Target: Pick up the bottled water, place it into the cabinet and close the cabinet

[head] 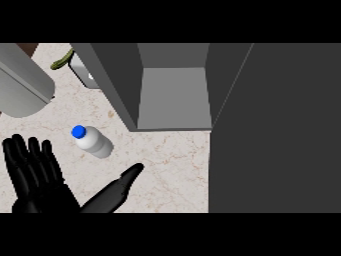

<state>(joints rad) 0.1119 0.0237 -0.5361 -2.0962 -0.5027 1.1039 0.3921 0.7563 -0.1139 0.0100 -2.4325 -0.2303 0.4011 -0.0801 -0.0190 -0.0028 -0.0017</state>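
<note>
A white water bottle (pixel 94 142) with a blue cap stands on the pale marble counter (pixel 165 165), just in front of the cabinet's left corner. The grey cabinet (pixel 173 95) is open and I see nothing inside it. Its dark door (pixel 284 130) swings out towards me and fills the right side of the view. My left hand (pixel 44 187) shows at the lower left, open, with fingers up and thumb stretched to the right. It sits a little below and left of the bottle without touching it. My right hand does not show.
A large grey rounded body (pixel 14 82) reaches in from the upper left. Behind the cabinet's left wall lie a green item (pixel 61 61) and a small grey object (pixel 88 76). Dark floor shows past the counter's left edge.
</note>
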